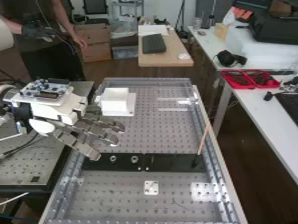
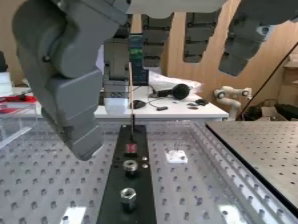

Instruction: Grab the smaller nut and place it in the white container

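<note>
- Hand (image 1: pixel 58 111): fingers extended and apart, holding nothing; approach stage.
- Nearer nut (image 2: pixel 128 196): upright on the black bar (image 1: pixel 173 162), probably smaller than the farther nut (image 2: pixel 130 165).
- Next move: align above the nearer nut, pinch it, and lift towards the white container (image 1: pixel 114 100).

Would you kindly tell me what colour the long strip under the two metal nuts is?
The strip is black; it shows best in the wrist view.
</note>
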You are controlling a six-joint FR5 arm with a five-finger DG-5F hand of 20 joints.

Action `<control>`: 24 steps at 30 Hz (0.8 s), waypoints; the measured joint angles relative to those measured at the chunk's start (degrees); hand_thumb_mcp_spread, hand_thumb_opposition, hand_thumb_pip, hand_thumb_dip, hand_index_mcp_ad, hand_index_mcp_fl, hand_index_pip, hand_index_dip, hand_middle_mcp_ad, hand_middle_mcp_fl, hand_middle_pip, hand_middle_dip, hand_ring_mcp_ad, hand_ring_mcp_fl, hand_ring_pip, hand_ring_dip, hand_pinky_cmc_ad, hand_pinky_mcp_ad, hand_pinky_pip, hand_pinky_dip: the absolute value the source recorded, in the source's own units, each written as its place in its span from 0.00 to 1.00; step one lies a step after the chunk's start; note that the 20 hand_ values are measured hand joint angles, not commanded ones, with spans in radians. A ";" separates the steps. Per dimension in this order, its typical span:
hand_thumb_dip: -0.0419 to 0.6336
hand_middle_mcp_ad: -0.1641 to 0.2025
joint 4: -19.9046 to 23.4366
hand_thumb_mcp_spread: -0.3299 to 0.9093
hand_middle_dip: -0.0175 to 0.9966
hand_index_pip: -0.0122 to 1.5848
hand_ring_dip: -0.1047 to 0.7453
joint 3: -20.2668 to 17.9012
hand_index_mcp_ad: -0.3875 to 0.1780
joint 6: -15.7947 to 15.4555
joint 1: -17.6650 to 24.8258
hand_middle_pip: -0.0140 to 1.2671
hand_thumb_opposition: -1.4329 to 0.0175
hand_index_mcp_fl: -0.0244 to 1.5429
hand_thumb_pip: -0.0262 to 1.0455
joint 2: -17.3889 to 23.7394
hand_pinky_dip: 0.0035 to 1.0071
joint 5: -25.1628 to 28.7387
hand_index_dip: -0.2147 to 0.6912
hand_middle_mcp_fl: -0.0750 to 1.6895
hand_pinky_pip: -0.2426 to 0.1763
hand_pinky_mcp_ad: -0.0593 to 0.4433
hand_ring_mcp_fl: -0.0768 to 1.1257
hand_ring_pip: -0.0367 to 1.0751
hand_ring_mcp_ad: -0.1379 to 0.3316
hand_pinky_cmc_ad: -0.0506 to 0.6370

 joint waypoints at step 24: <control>0.37 0.41 7.70 0.63 0.30 0.98 0.27 -1.06 0.34 -5.12 -5.10 0.11 0.36 0.03 0.55 -8.96 0.19 -9.50 0.54 0.05 0.37 0.70 0.06 0.11 0.57 0.66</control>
